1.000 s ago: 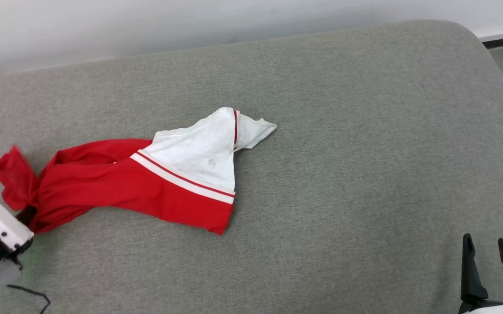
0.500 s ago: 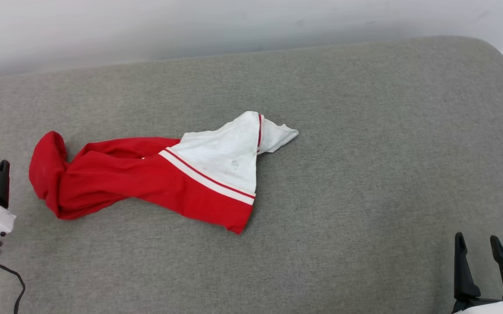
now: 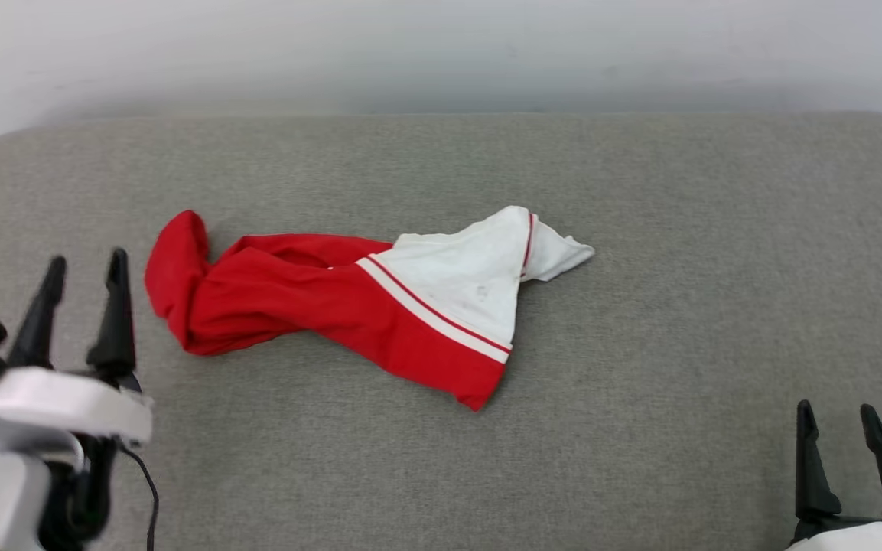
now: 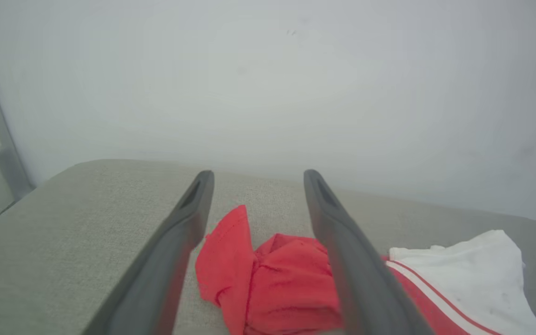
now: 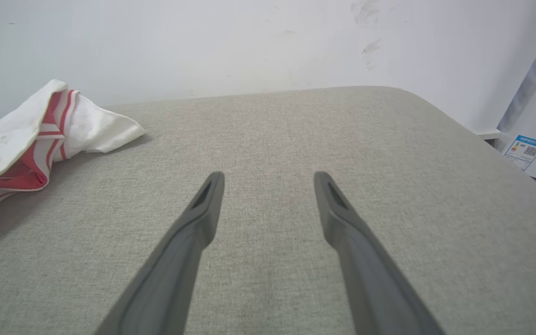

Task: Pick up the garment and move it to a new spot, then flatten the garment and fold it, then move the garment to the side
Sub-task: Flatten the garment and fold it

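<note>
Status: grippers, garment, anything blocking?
Left gripper open, empty, beside the garment, at its red end. Right gripper open, empty, well clear. Garment crumpled on grey cushion, not yet flattened. Nothing seen in the way.

A: What stands in the way on the grey cushion (image 3: 678, 229)?
B: A crumpled red and white garment (image 3: 333, 306), lying left of centre.
A: Where is there room to pass?
B: Across the bare right half and along the near edge. A white wall (image 3: 441, 46) closes the far side.
</note>
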You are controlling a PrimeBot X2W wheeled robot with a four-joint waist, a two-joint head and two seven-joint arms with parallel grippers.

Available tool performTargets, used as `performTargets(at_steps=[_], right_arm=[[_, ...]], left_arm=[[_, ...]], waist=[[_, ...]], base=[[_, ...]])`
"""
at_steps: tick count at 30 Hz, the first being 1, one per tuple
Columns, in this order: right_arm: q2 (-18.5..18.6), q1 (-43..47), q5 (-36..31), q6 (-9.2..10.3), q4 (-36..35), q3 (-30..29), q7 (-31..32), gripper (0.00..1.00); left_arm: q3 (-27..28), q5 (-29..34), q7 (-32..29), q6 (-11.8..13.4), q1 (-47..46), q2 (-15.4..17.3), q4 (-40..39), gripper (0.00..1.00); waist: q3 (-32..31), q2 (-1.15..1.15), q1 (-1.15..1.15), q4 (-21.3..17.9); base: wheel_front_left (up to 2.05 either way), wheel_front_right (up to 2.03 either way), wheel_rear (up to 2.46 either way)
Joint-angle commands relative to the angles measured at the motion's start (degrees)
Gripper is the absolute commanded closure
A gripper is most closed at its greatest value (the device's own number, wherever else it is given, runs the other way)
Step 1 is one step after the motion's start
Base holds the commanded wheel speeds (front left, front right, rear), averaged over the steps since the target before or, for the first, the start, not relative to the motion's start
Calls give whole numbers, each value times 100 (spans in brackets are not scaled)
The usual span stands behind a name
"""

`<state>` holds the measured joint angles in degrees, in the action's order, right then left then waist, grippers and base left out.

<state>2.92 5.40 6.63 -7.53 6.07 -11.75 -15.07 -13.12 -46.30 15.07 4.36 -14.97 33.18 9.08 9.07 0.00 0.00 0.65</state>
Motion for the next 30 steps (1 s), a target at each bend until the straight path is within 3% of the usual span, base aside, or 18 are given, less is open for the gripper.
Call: performTargets(at_steps=[1, 5, 9, 15, 23, 30], right_arm=[[-5, -16, -18, 7, -8, 17, -15, 0], [-3, 48, -55, 8, 14, 65, -15, 0], [-3, 80, -75, 8, 25, 58, -15, 0], [-3, 139, -54, 8, -33, 38, -15, 0], [-4, 245, -56, 8, -39, 28, -14, 0], [-4, 208, -95, 8, 10, 55, -15, 0]], left_arm=[[213, 221, 9, -152, 239, -228, -141, 0], [807, 1145, 10, -628, 808, -918, -472, 0], [1153, 1752, 10, -981, 1190, -1408, -689, 0], [1334, 2316, 10, -1165, 1712, -1902, -1011, 0], [1313, 2538, 10, -1186, 2199, -2171, -1237, 0], [1141, 2695, 11, -1188, 2311, -2063, -1240, 0]], waist=[[-66, 0, 0, 84], [-150, 0, 0, 192], [-219, 0, 0, 252], [-318, 0, 0, 284], [-397, 0, 0, 317], [-394, 0, 0, 239]], base=[[0, 0, 0], [0, 0, 0], [0, 0, 0], [0, 0, 0], [0, 0, 0], [0, 0, 0]])
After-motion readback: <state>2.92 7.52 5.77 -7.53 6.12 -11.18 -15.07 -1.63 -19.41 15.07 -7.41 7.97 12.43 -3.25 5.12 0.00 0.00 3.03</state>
